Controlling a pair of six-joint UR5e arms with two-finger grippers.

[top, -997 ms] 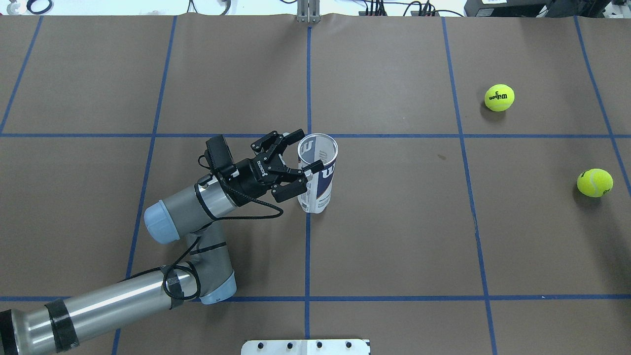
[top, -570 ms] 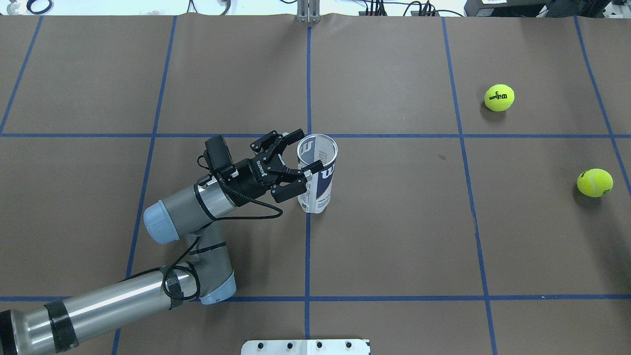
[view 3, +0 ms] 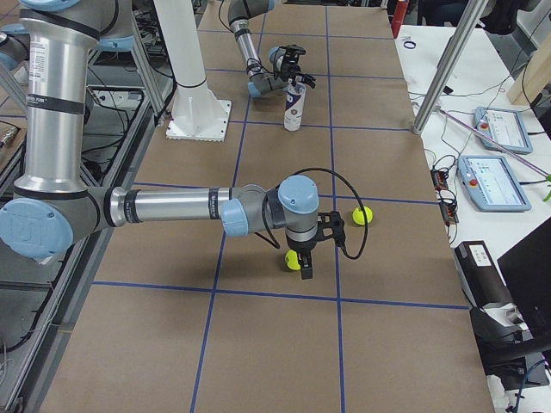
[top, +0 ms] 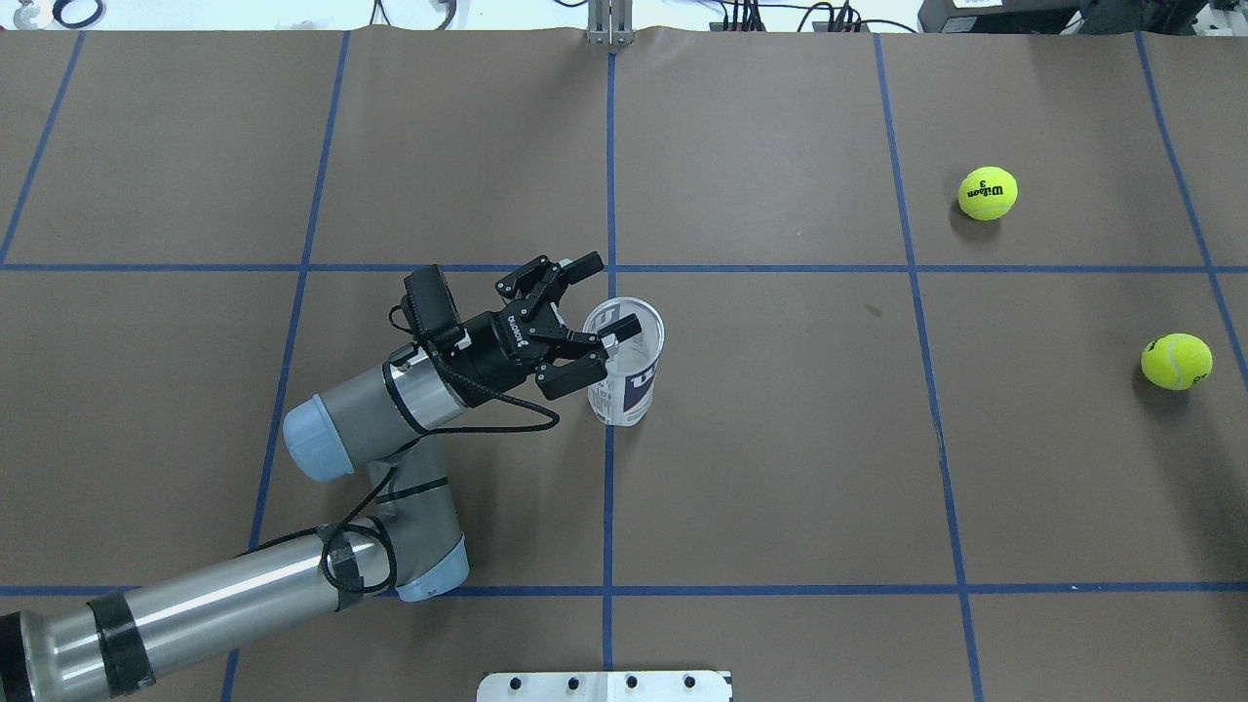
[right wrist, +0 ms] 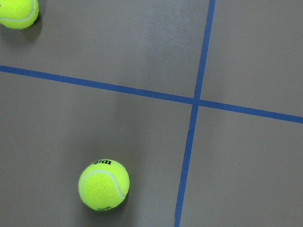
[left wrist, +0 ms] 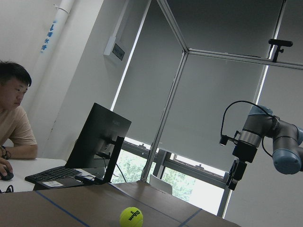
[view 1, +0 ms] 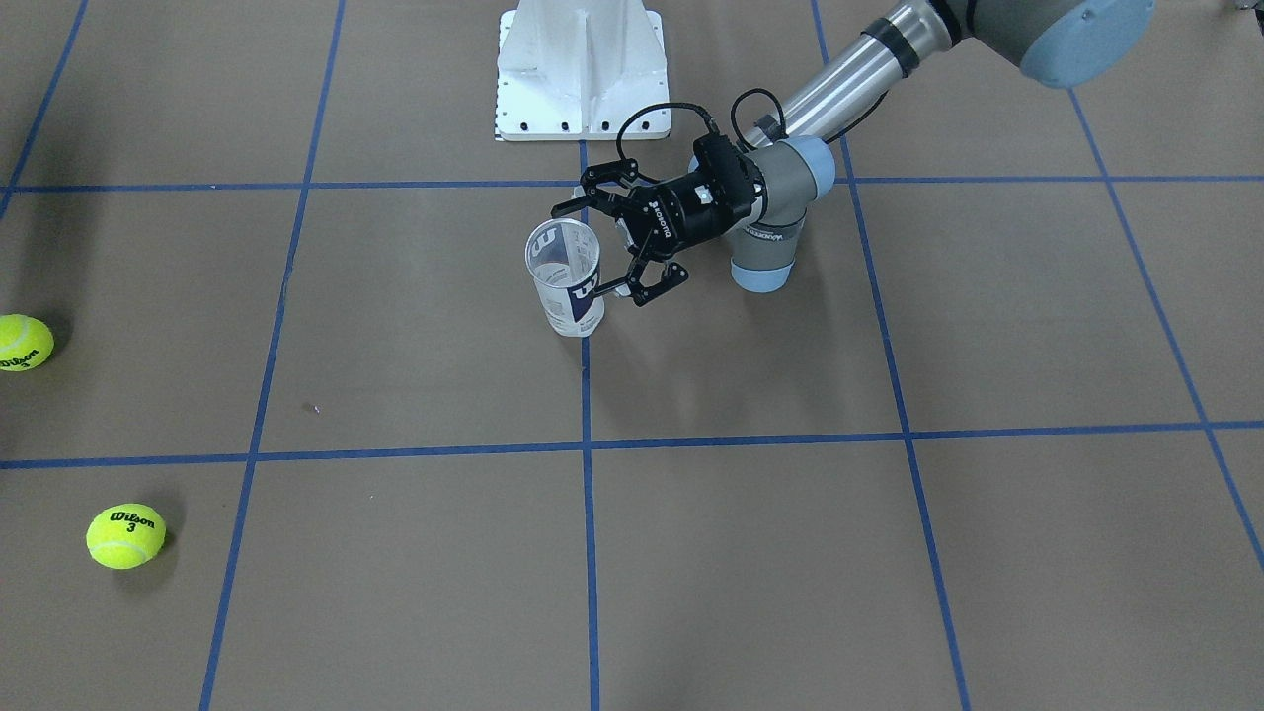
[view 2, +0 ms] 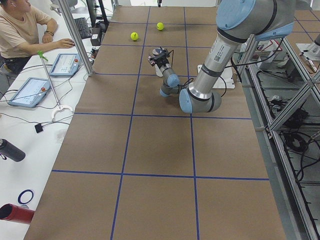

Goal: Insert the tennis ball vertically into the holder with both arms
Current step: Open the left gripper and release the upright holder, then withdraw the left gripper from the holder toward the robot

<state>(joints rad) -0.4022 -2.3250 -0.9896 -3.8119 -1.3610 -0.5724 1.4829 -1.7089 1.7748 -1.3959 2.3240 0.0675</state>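
Note:
The holder (top: 624, 366) is a clear can with a white and navy label; it stands open end up on the brown table (top: 780, 468), and also shows in the front view (view 1: 568, 281). My left gripper (top: 606, 295) is open beside its rim, one fingertip over the opening, the other clear of it; it also shows in the front view (view 1: 585, 250). Two tennis balls (top: 1177, 361) (top: 988, 193) lie far right. My right gripper (view 3: 303, 258) hangs fingers down close above the nearer ball (view 3: 294, 260); I cannot tell whether it is open. That ball (right wrist: 103, 185) sits low left in the right wrist view.
The white metal base (top: 604, 685) stands at the table's near edge, behind the holder (view 3: 294, 105) as the front view shows it. Blue tape lines grid the table. An operator (view 2: 20, 30) with tablets sits along the far side.
The holder's top has shifted toward the robot and the can looks shorter in the overhead view. The left gripper has hardly moved and stays open.

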